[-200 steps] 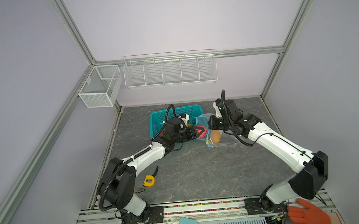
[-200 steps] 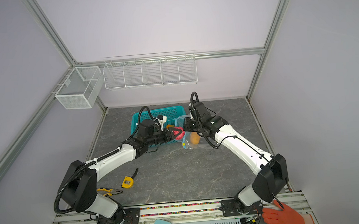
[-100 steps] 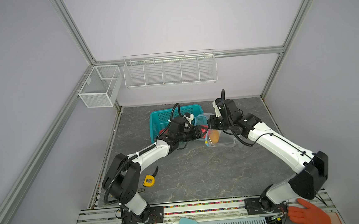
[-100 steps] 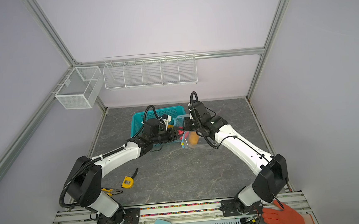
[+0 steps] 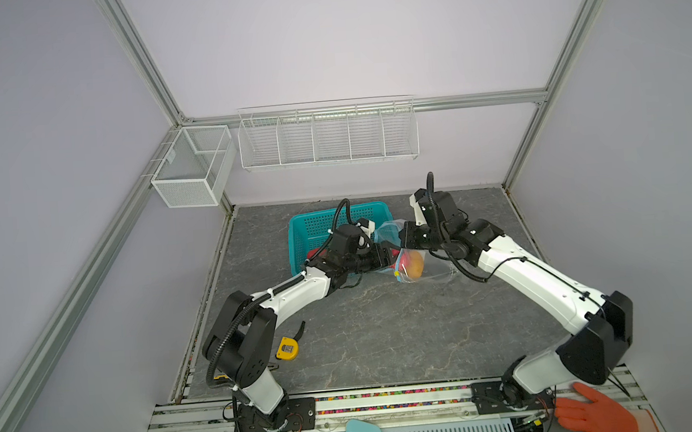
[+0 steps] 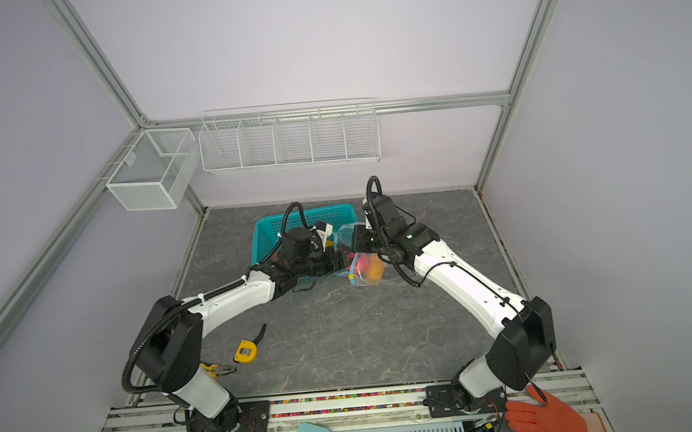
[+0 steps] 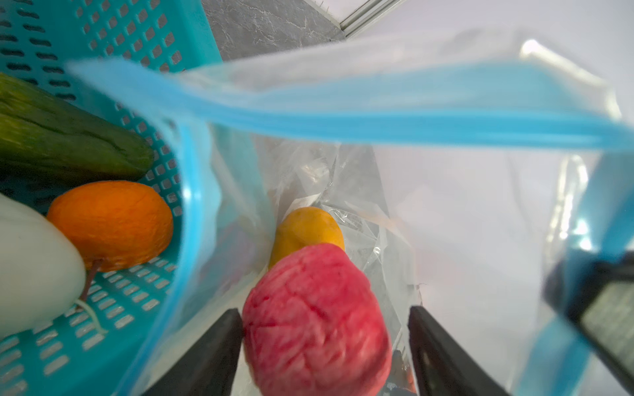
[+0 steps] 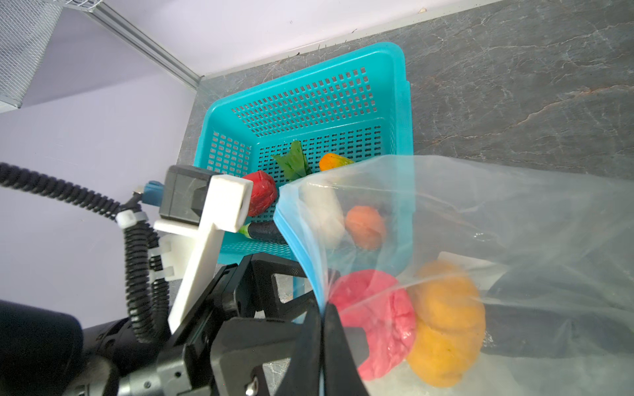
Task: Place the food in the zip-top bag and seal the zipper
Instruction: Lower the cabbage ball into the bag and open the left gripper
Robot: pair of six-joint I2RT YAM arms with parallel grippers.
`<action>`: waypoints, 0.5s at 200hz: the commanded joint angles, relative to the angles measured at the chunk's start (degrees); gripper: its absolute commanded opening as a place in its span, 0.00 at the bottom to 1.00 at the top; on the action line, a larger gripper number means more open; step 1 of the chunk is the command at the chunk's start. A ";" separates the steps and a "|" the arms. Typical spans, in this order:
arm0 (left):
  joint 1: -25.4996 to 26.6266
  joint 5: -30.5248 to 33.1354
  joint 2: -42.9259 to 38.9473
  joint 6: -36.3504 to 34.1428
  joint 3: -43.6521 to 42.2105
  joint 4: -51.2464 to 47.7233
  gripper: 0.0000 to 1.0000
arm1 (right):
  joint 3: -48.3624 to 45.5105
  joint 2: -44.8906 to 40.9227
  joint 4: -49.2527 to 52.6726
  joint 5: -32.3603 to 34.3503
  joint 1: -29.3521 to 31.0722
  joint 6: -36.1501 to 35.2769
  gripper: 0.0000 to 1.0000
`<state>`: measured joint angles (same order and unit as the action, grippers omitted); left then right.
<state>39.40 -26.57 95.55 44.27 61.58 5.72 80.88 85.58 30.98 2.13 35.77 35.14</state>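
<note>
At twelve o'clock on the grey marbled surface (image 5: 386, 339): clear crinkly zip-top bag (image 8: 514, 205), mouth facing nine o'clock, teal perforated basket (image 8: 308, 85) at its ten. Right end effector (image 8: 322, 308) pinched tight on the light-blue zipper strip (image 7: 343, 120). Left end effector (image 7: 324, 310) inside the mouth, jaws apart, gripping nothing. Risk: on withdrawal, the wrinkled pink-red toy fruit (image 7: 315, 325) may be dragged out, since it touches one finger (image 7: 219, 349). Fruit lies between the jaws, inside the bag.

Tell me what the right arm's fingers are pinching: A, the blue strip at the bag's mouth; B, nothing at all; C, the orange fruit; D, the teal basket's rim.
A: in the right wrist view the right fingers are shut flat on the zipper, the light-blue strip edging the mouth of the zip-top bag.
</note>
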 commanded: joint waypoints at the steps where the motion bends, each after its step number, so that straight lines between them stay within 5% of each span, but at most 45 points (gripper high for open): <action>1: 0.24 0.98 -0.10 -1.17 2.37 -1.59 0.76 | 0.24 -0.03 -1.23 0.94 0.11 -0.25 0.07; 100: 0.32 4.95 -6.31 -2.23 1.11 -5.49 0.66 | 0.58 -1.55 -0.80 2.96 -1.38 -1.55 0.07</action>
<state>39.40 -23.62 92.88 42.68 63.37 0.84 80.90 85.58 31.00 3.75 34.96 34.46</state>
